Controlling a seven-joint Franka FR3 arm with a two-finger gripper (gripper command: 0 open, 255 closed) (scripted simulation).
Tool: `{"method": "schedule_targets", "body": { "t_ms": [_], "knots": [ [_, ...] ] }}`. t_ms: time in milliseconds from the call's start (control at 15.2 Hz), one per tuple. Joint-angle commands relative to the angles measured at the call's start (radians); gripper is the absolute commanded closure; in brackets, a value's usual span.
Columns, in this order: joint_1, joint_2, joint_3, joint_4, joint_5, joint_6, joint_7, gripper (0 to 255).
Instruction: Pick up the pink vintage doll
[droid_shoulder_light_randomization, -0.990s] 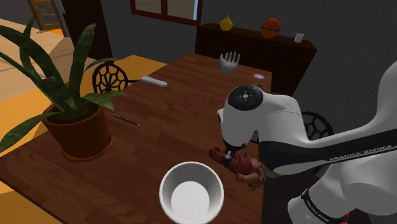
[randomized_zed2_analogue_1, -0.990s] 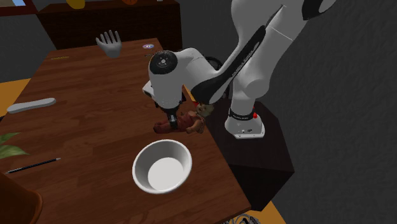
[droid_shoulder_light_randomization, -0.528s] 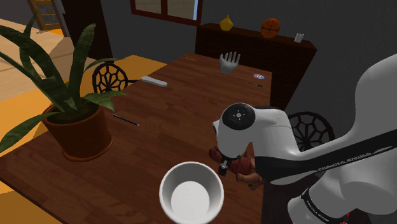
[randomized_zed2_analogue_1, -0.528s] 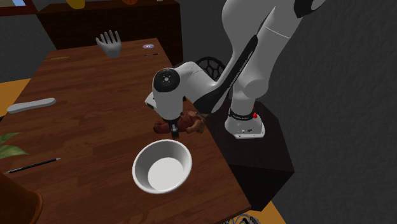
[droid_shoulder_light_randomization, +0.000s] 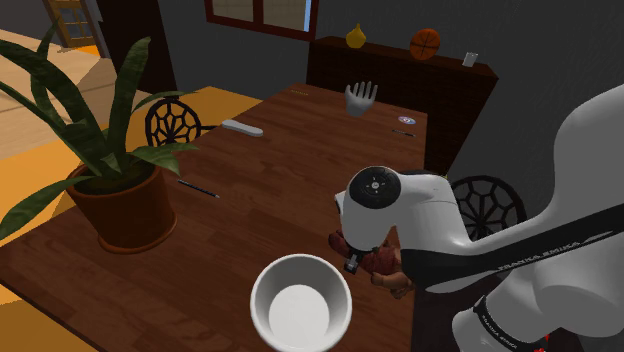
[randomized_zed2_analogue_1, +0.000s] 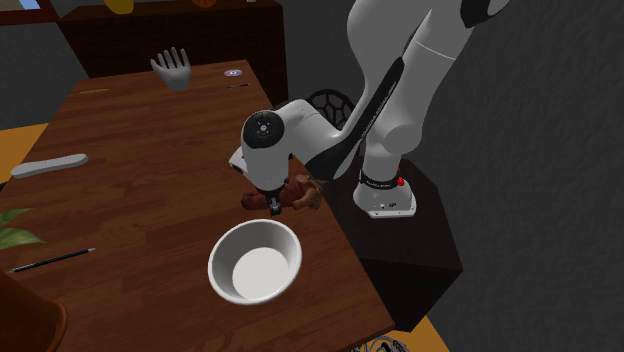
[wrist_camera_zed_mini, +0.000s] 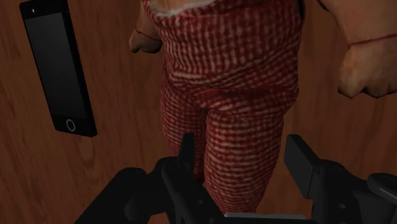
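**A:** How is the arm set?

**B:** The arm (droid_shoulder_light_randomization: 405, 205) folds down from the stand (randomized_zed2_analogue_1: 410, 250). Its wrist is low over the table (droid_shoulder_light_randomization: 280, 170), and the gripper (wrist_camera_zed_mini: 242, 141) points straight down at the doll (wrist_camera_zed_mini: 229, 76).

**A:** And the jaws?

**B:** Spread, one finger on each side of the doll's legs. Whether they press the cloth, I cannot tell.

**A:** Where does the doll lie?

**B:** Flat on the table, near the edge by the stand and just beside a white bowl (droid_shoulder_light_randomization: 265, 285). In the shoulder view the wrist covers part of it.

**A:** What does the wrist view add?

**B:** A black phone (wrist_camera_zed_mini: 57, 63), lying flat on the wood beside the doll. The shoulder view gives a potted plant (droid_shoulder_light_randomization: 120, 205), well apart.

**A:** Textures?

**B:** Red-and-white checked cloth and tan fists on the doll. The bowl is smooth and round, and the table is reddish-brown grained wood.
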Motion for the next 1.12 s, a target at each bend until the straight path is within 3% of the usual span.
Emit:
{"method": "schedule_targets", "body": {
  "t_ms": [0, 198, 1056],
  "knots": [
    [0.0, 0.001, 0.0, -0.001, 0.0, 0.0, 0.0, 255],
    [-0.002, 0.005, 0.001, 0.002, -0.002, 0.0, 0.001, 255],
    [0.053, -0.141, -0.061, 0.073, 0.092, -0.187, -0.127, 255]
  ]
}}
